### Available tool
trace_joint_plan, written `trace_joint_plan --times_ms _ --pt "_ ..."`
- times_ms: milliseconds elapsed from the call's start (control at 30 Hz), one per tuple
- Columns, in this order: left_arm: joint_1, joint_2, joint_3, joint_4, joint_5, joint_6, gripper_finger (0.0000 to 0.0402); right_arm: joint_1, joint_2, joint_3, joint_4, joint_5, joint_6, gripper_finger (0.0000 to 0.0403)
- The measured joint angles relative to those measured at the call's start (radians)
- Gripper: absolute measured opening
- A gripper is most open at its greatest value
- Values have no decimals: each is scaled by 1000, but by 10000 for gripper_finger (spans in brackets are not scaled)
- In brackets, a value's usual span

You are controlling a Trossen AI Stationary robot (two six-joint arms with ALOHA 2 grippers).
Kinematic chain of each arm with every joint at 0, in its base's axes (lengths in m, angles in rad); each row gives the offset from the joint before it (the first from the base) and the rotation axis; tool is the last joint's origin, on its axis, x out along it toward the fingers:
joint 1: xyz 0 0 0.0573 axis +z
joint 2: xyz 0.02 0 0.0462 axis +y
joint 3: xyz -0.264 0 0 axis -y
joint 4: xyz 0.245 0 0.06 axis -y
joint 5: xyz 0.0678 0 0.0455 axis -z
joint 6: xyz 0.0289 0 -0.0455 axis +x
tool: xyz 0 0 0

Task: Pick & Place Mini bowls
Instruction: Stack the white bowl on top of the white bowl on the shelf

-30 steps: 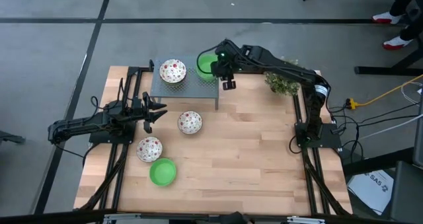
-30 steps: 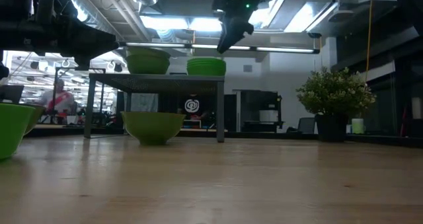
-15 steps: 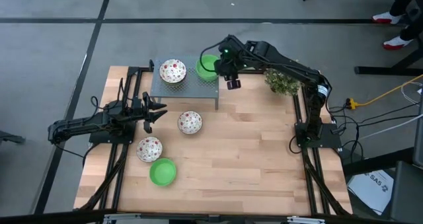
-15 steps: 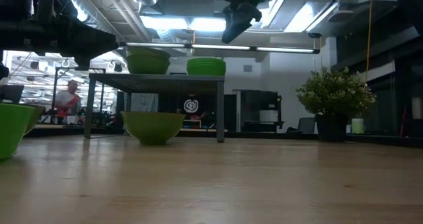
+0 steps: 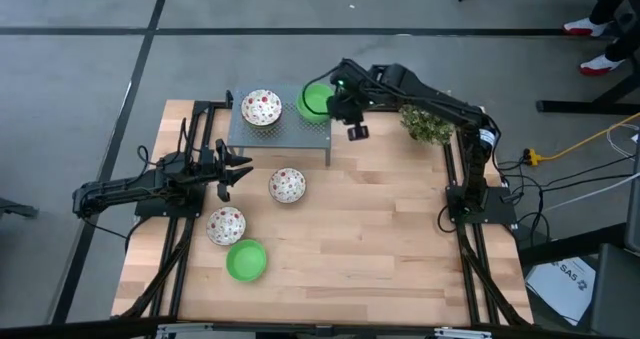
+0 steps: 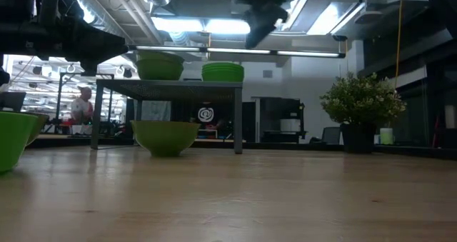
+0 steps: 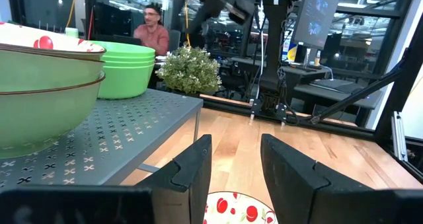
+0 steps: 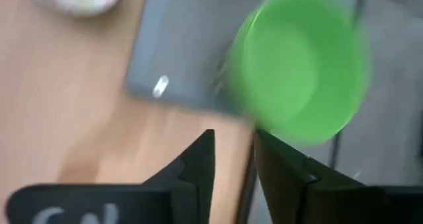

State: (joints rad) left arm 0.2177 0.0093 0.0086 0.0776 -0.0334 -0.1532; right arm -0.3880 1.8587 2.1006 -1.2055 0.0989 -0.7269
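A grey perforated stand [image 5: 283, 134] holds a stack of plain green bowls [image 5: 315, 101] and a stack of speckled bowls [image 5: 261, 107]. On the table lie two speckled bowls [image 5: 287, 185] [image 5: 226, 225] and one green bowl [image 5: 246, 260]. My right gripper [image 5: 352, 127] hangs open and empty above the stand's right edge, beside the green stack [image 8: 301, 65]. My left gripper [image 5: 240, 169] waits open near the table's left edge, level, pointing at the nearer speckled bowl [image 7: 234, 209].
A bushy potted plant [image 5: 425, 124] stands at the table's far right corner, close to the right arm. Under the stand there is a low gap [image 6: 168, 113]. Bare wood stretches over the table's middle and right [image 5: 380, 229]. A person [image 6: 83, 106] is in the room behind.
My right gripper has risen and drifted toward the table's right, away from the green stack on the stand. The bowls and the left arm have stayed put.
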Motion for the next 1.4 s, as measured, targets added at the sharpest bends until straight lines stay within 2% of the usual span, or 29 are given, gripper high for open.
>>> trace_joint_plan --times_ms 167,300,400,867,1067,1400 --pt "0 0 0 0 0 0 125 -2 0 -33 -153 -34 134 83" --pt "0 0 0 0 0 0 125 -1 1 -80 -166 -105 211 76" --pt "0 0 0 0 0 0 125 10 0 -121 -149 -120 223 77" --pt "0 0 0 0 0 0 125 153 1 -301 154 -130 236 78" --pt "0 0 0 0 0 0 125 232 1 -308 288 -128 383 78" --pt "0 0 0 0 0 0 125 385 31 -308 401 -129 599 78"
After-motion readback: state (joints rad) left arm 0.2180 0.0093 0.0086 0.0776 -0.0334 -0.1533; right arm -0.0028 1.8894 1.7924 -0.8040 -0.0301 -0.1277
